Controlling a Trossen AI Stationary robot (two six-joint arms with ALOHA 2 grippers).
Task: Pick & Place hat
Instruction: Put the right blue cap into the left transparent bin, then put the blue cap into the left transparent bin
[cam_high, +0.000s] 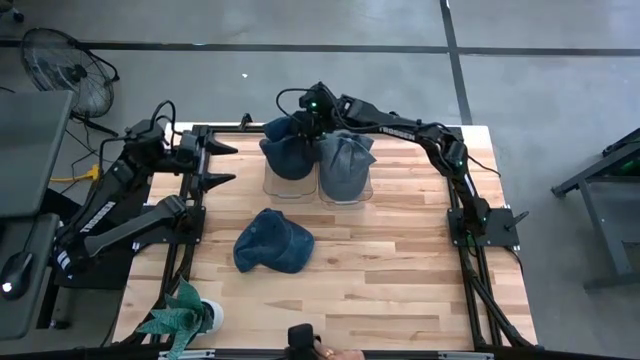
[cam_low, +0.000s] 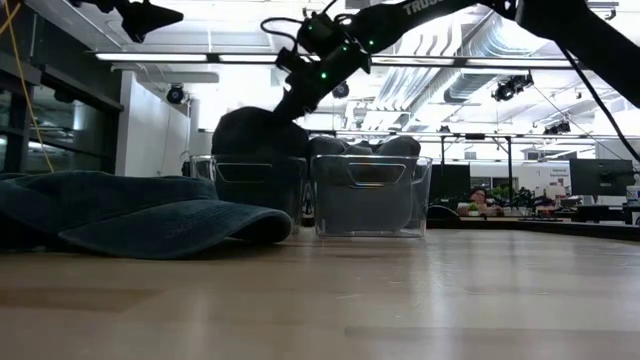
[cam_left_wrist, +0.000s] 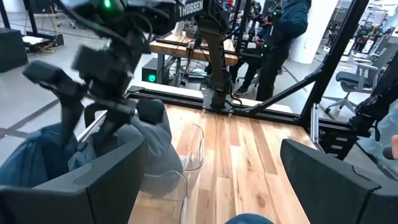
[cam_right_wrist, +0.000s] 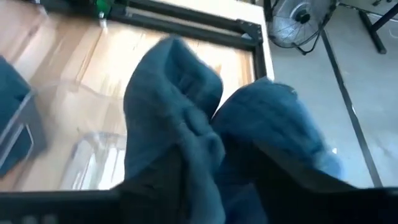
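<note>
A dark blue hat (cam_high: 284, 152) sits in the left of two clear bins (cam_high: 272, 186) at the table's far middle, and bulges above the rim (cam_low: 250, 132). A grey-blue hat (cam_high: 346, 160) fills the right bin (cam_low: 370, 195). A third blue hat (cam_high: 272, 242) lies flat on the table (cam_low: 130, 215). My right gripper (cam_high: 306, 128) reaches over the left bin from the right and is letting go of the dark blue hat. My left gripper (cam_high: 230, 164) is open and empty at the table's left edge, level with the bins. My right gripper has a bunched ridge of cloth on the hat's top (cam_right_wrist: 202, 140) between its two opening fingers, several layers gathered. The fingers (cam_left_wrist: 65, 112) slant down from above and from the far right. The hat's lower part stays inside the bin.
A black frame rail (cam_high: 190, 215) runs along the table's left and right sides. A small potted plant (cam_high: 185, 318) stands at the near left corner. A person (cam_left_wrist: 280, 37) stands beyond the table's right side. Bare wood lies at the near right (cam_high: 400, 270).
</note>
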